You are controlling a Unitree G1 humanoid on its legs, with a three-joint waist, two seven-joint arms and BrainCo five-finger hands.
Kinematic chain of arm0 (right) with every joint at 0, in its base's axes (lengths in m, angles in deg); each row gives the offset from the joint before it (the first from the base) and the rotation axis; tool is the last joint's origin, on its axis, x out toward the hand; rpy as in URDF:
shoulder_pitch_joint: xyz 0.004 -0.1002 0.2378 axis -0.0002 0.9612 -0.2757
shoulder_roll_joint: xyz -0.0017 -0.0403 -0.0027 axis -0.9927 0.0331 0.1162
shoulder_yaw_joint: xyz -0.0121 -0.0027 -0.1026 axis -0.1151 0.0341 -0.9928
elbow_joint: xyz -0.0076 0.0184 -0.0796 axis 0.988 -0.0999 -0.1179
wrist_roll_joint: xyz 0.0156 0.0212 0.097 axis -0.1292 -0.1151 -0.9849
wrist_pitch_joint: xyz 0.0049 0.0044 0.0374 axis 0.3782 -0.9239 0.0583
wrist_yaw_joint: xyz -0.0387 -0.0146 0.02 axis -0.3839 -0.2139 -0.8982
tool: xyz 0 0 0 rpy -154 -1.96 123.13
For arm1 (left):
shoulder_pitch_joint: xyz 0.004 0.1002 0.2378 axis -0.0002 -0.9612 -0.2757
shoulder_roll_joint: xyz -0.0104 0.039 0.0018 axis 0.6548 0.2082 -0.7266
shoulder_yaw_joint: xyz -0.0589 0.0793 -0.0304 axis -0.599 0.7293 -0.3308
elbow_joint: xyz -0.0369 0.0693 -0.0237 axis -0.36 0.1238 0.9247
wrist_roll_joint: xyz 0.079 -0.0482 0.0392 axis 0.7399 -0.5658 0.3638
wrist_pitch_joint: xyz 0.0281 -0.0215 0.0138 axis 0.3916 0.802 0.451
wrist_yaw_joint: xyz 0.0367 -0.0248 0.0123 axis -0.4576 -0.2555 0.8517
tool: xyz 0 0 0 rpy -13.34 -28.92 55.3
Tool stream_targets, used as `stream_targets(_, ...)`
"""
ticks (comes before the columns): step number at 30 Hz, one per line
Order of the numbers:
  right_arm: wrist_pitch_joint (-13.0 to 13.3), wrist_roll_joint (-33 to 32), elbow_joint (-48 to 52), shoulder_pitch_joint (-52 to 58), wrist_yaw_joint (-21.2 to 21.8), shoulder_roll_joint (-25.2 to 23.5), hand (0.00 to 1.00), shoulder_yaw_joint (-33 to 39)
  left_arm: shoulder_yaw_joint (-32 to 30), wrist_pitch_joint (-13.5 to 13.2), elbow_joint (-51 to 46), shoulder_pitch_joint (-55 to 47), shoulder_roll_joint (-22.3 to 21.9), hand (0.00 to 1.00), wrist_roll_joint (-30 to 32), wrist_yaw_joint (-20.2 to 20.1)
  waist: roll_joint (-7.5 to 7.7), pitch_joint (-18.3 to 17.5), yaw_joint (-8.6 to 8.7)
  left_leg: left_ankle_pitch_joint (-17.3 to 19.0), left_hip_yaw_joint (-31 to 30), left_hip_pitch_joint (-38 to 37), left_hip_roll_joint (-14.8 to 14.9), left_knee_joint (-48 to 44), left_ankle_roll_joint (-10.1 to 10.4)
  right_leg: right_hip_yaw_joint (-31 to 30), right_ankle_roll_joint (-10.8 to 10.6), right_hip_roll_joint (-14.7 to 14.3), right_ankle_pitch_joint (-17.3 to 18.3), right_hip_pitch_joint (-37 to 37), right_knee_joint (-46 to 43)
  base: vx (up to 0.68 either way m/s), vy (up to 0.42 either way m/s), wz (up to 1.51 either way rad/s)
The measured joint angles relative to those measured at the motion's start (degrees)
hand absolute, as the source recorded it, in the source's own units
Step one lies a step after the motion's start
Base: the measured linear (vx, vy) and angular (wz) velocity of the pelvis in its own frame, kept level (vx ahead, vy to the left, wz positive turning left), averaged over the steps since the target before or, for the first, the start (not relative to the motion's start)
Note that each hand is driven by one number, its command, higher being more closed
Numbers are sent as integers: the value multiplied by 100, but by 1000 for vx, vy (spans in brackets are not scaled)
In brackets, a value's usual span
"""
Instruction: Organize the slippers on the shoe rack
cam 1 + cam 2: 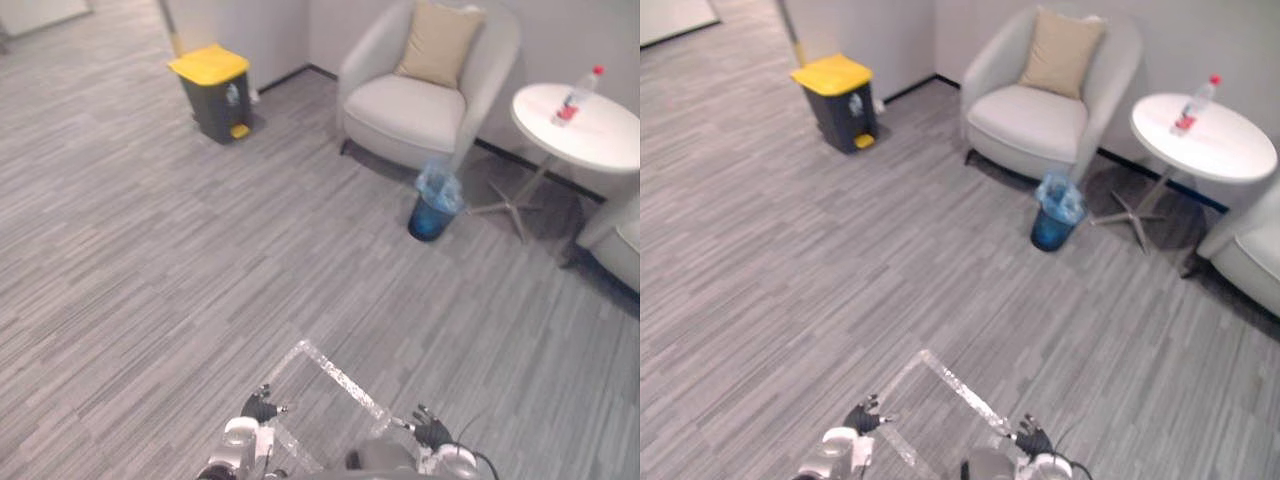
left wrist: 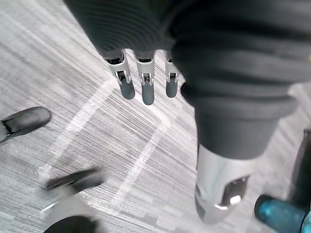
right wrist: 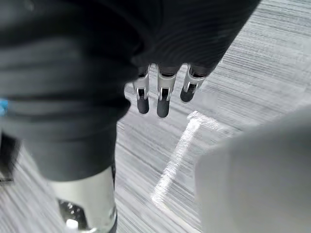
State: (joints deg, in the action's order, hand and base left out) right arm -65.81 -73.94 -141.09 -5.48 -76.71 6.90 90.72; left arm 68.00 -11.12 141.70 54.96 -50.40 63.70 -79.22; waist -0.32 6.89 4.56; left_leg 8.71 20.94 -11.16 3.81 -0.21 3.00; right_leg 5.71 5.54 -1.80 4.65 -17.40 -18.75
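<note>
Two hands, both loose and holding nothing. The left hand [image 1: 258,405] and the right hand [image 1: 430,430] hang low over the floor [image 1: 150,250], one on each side of a white tape outline [image 1: 340,378] stuck to the grey striped carpet. Up close in the wrist views, the left hand's fingers [image 2: 145,90] and the right hand's fingers [image 3: 163,99] point down at a slant, relaxed, with nothing between them and the thumb. Where the slippers sit relative to either hand, I honestly can't tell from these shots.

Going outward, here's the count:
- one dark pedal bin with a yellow lid [image 1: 215,90] by the far wall
- one blue waste basket [image 1: 435,205] with a plastic liner, just in front of the armchair
- two light armchairs: a full one [image 1: 420,110] with one beige cushion [image 1: 437,45], and a second one [image 1: 615,240] cut off at the right edge
- one round white side table [image 1: 590,135] between the chairs
- one clear bottle with a red cap [image 1: 575,98] on that table

The head views give you the whole room, with the hands as dark fingertips at the bottom. The wrist views give the fingers in detail, with tape lines on the carpet beneath them.
</note>
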Motion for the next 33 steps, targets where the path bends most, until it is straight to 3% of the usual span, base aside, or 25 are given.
stream_targets(1,6,10,-2,-35,-14,24,0,70,-25,0,19,-32,-134,0,74,-69,-156,28,7,4,36,-107,113,-71,41,0,24,-108,100,142,-29,350,-83,-7)
stream_targets(3,-6,2,12,-31,-22,-5,0,212,-80,1,-40,-46,-275,0,96,-88,-150,54,-3,-47,40,-36,171,-654,135,-60,34,-83,345,282,-145,307,-159,-10)
stream_targets(5,-14,4,60,29,-12,-27,0,106,-303,9,-79,-121,-412,0,170,-101,-102,90,32,-39,-9,464,502,-2426,281,-156,29,-118,400,781,141,321,-168,-18)
stream_targets(6,-15,12,249,177,-3,-33,0,-131,-495,11,-312,-297,-567,0,188,-119,-50,118,-103,-173,-136,1182,939,-4477,542,-339,129,-211,461,1261,352,300,-98,-70)
stream_targets(7,-7,6,271,202,-14,-25,0,-242,-554,9,-441,-403,-575,0,188,-170,-34,114,-188,-155,-156,1437,1078,-5125,514,-519,212,-256,546,1417,368,247,-69,-79)
stream_targets(9,-21,4,266,212,-14,-10,0,-295,-688,10,-554,-515,-600,0,182,-185,-28,118,-226,-61,-121,1809,1175,-5481,390,-781,192,-287,636,1713,458,233,7,-81)
stream_targets(11,-46,2,258,242,-17,-25,0,-290,-752,10,-588,-534,-606,0,175,-179,11,103,-261,92,-59,2027,1164,-5078,267,-989,206,-260,624,1884,574,199,32,-72)
stream_targets(12,-50,-6,260,270,-23,-34,0,-279,-752,0,-645,-530,-603,0,175,-177,41,94,-323,218,-53,2121,1061,-4382,151,-1191,196,-222,627,2012,670,303,88,-77)
stream_targets(13,-51,-6,255,283,-26,-42,0,-274,-733,-3,-646,-505,-604,0,174,-178,79,97,-391,278,-267,2127,785,-3325,163,-1402,130,-162,635,2147,742,303,88,-77)
stream_targets(14,-51,-6,254,288,-27,-43,0,-274,-733,-3,-646,-501,-604,0,174,-176,87,90,-398,272,-342,2129,712,-3114,171,-1431,108,-148,648,2152,740,381,136,-70)
stream_targets(15,-49,-3,245,301,-32,-47,0,-270,-725,-6,-644,-489,-600,0,175,-165,127,63,-422,148,-893,2109,313,-2058,165,-1580,-6,-75,712,2162,736,238,105,-46)
stream_targets(16,-49,-4,231,301,-38,-40,0,-262,-700,-7,-636,-488,-598,0,176,-156,127,48,-423,-52,-1233,2097,120,-1543,166,-1648,-72,-48,750,2159,731,359,179,-60)
stream_targets(17,-48,-3,204,306,-64,-13,0,-241,-646,-6,-621,-491,-595,0,176,-147,76,12,-422,-594,-1633,2074,-91,-874,191,-1750,-164,-44,804,2147,731,317,205,-64)
stream_targets(18,-49,-4,88,323,-76,30,0,-214,-618,-6,-569,-523,-603,0,176,-130,-63,-71,-432,-1490,-1749,2059,-117,-482,120,-1913,-308,-141,896,2160,726,412,303,-70)
stream_targets(19,-62,-15,-30,302,-79,37,0,-100,-613,-5,-495,-544,-592,0,177,-113,-132,-138,-426,-1351,-1598,1909,-71,-359,61,-2015,-414,-175,992,2212,706,389,312,-61)
stream_targets(20,-58,-10,-37,299,-96,-68,0,32,-580,-4,-438,-527,-472,0,179,-56,44,-114,-402,-1330,-1488,1649,-172,-49,44,-2099,-532,-61,1056,2233,648,253,209,-37)
stream_targets(23,-45,-13,-187,257,-80,-224,0,215,-326,-5,-319,-534,-123,0,185,-59,305,-228,-445,-1326,-1203,1375,-289,252,37,-2336,-580,87,1052,2224,683,172,150,-53)
stream_targets(24,-46,-20,-233,234,-80,-223,0,220,-256,-6,-278,-526,-54,0,186,-64,308,-230,-446,-1326,-1170,1338,-306,291,37,-2384,-593,105,1027,2221,710,94,59,-42)
stream_targets(29,-47,-84,-356,167,-71,-181,0,425,-94,5,-121,-441,34,0,196,-59,131,-183,-418,-1312,-832,1288,-245,435,21,-2805,-489,32,858,2090,881,1,-28,-55)
stream_targets(31,-59,-110,-551,103,-80,5,0,418,-54,10,-113,-461,14,0,198,-54,-71,-198,-432,-1236,-669,1316,-2,427,32,-2584,-636,-152,531,1929,976,-63,-93,-73)
stream_targets(33,-57,-109,-636,98,-117,115,0,423,-10,9,-59,-438,-16,0,196,-56,-103,-217,-428,-1178,-816,1303,85,399,60,-2179,-608,-175,389,1904,1122,-65,-119,-61)
